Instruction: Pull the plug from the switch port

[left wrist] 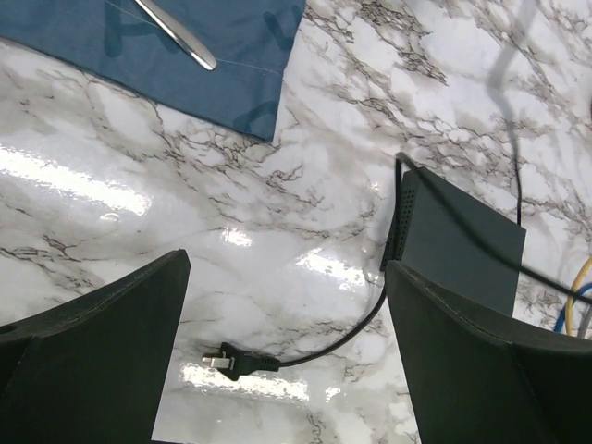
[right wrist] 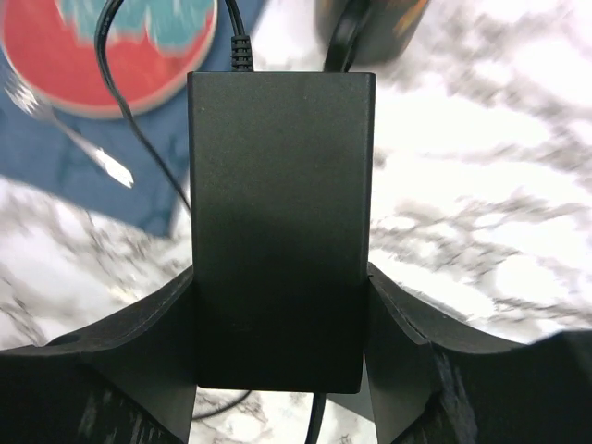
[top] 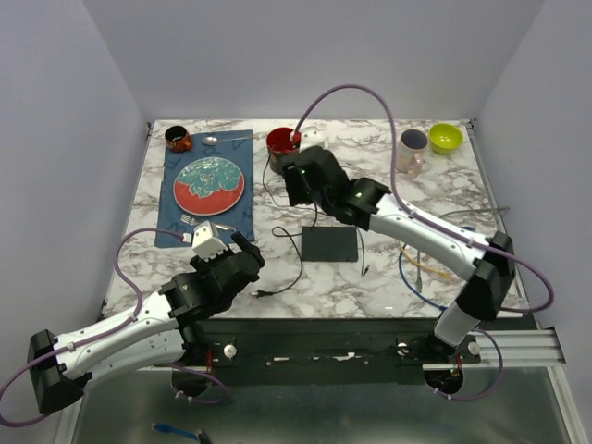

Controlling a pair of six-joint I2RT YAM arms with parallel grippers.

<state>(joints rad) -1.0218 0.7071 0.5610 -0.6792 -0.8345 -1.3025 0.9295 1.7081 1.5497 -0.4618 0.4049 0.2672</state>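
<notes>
The black switch [top: 330, 243] lies flat at the table's middle; it also shows at the right of the left wrist view [left wrist: 458, 240]. Its ports are hidden. My right gripper [top: 299, 182] hovers beyond the switch, shut on a black power brick [right wrist: 280, 222] with a cord leaving each end. A thin black cord [top: 294, 259] runs past the switch's left side to a two-prong wall plug [top: 262, 293] lying on the marble, which is also in the left wrist view [left wrist: 236, 361]. My left gripper [top: 242, 254] is open and empty above that plug.
A blue placemat [top: 208, 190] holds a red and teal plate [top: 209, 182], a fork and a spoon. A red mug [top: 281, 142], a brown cup [top: 178, 139], a pink mug [top: 412, 151] and a yellow-green bowl [top: 445, 138] stand along the back. Blue and yellow cables [top: 421, 268] lie at the right.
</notes>
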